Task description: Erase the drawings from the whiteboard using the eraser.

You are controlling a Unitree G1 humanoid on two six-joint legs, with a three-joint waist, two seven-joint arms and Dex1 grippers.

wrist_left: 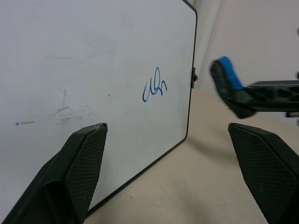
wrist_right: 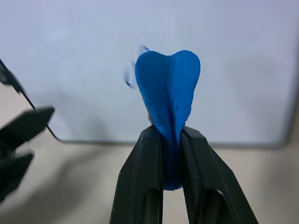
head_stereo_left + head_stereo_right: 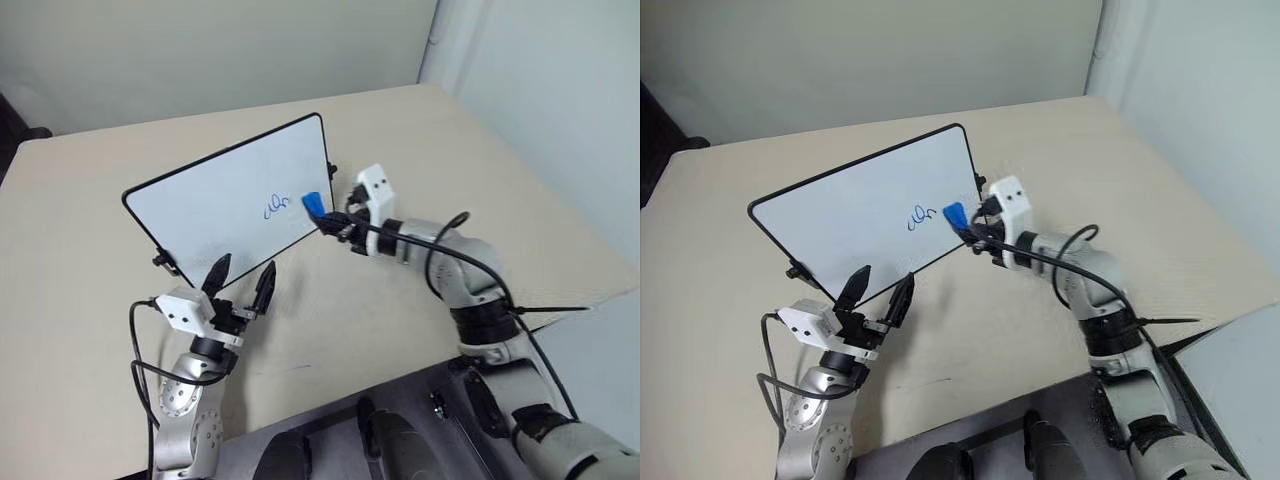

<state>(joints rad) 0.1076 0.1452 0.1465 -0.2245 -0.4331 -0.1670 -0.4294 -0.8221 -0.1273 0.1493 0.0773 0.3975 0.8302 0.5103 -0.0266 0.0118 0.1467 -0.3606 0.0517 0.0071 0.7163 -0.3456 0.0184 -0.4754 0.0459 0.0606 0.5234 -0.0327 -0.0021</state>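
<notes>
A whiteboard (image 3: 230, 205) stands tilted on a beige table (image 3: 90, 250), propped on feet to face the robot. Near its right edge sits the blue drawings (image 3: 275, 206) scribble, spelling no readable word. The right gripper (image 3: 325, 221) pinches the blue eraser (image 3: 312, 204) just beside the scribble, poised to wipe. The left gripper (image 3: 240, 279) hangs spread and empty at the near edge.

A beige table (image 3: 500, 170) is filling the room's corner, plain pale walls (image 3: 200, 50) rising behind and beside it.
</notes>
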